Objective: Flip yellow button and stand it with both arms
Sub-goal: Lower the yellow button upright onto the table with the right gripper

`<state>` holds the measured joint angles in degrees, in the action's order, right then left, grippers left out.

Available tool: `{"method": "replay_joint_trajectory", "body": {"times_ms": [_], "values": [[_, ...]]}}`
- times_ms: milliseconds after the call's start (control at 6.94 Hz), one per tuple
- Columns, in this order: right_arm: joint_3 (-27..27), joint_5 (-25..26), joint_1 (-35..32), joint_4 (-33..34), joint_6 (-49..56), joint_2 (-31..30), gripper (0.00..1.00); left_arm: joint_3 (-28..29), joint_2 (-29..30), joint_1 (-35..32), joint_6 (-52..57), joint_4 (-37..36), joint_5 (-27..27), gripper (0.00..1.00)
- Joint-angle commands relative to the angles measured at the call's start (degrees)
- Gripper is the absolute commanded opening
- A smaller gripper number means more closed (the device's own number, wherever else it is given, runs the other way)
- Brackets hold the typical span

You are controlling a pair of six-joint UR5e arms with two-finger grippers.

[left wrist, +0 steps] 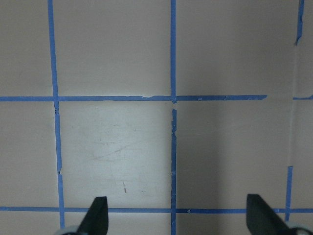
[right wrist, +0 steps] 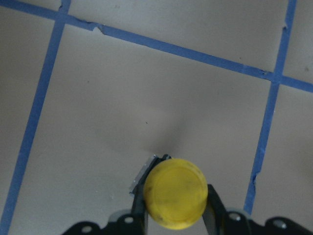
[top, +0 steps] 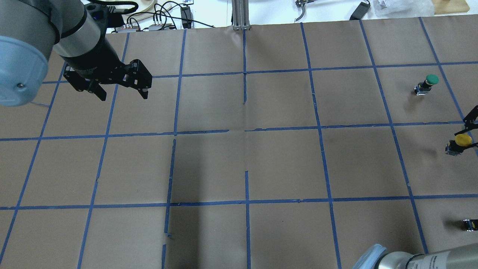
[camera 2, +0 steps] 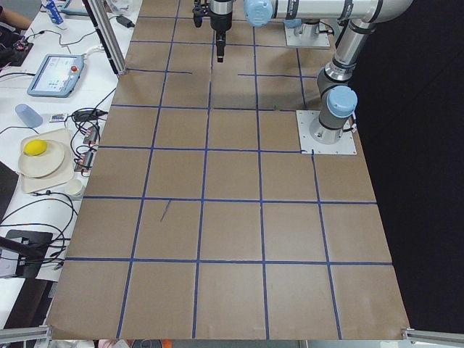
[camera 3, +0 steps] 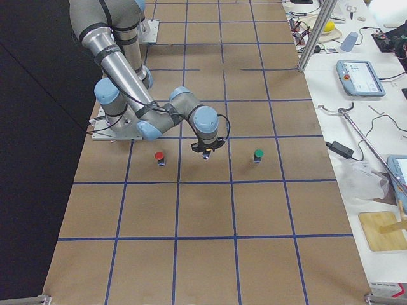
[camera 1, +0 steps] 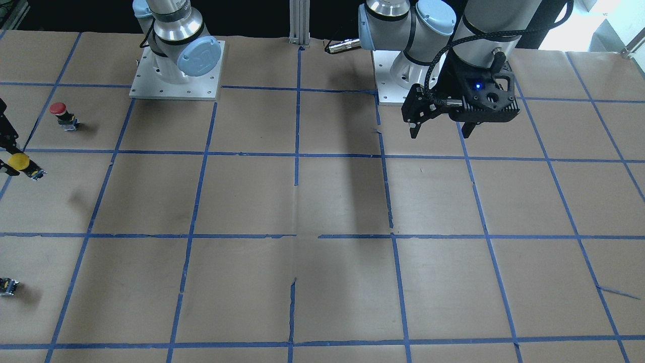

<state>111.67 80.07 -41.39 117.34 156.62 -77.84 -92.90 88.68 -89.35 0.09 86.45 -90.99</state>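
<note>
The yellow button (right wrist: 176, 193) sits between the fingers (right wrist: 213, 205) of my right gripper (right wrist: 176, 200), which is shut on its cap. It hangs cap up a little above the brown paper, with its shadow off to one side. It also shows at the right edge of the overhead view (top: 463, 140) and at the left edge of the front-facing view (camera 1: 20, 162). My left gripper (top: 123, 94) is open and empty, hovering far away over the table's other end. It also shows in the front-facing view (camera 1: 442, 133) and the left wrist view (left wrist: 178, 218).
A red-capped button (camera 1: 60, 115) stands on the robot side of the yellow one. A green-capped button (top: 427, 83) stands on the far side. Both also show in the exterior right view, red (camera 3: 159, 157) and green (camera 3: 257, 154). Blue tape lines grid the table.
</note>
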Motion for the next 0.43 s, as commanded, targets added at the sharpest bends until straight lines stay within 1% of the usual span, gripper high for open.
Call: {"method": "replay_joint_trajectory", "body": {"times_ms": [0, 144, 288], "values": [[-0.05, -1.65, -0.01, 0.35, 7.54, 1.81, 0.22, 0.09, 0.27, 0.05, 0.08, -0.05, 0.28, 1.0], [0.03, -2.1, -0.01, 0.44, 8.08, 1.9, 0.26, 0.09, 0.27, 0.05, -0.01, -0.14, 0.2, 1.0], [0.12, -1.85, 0.08, 0.18, 7.3, 2.51, 0.99, 0.09, 0.27, -0.04, -0.35, -0.14, 0.02, 1.0]]}}
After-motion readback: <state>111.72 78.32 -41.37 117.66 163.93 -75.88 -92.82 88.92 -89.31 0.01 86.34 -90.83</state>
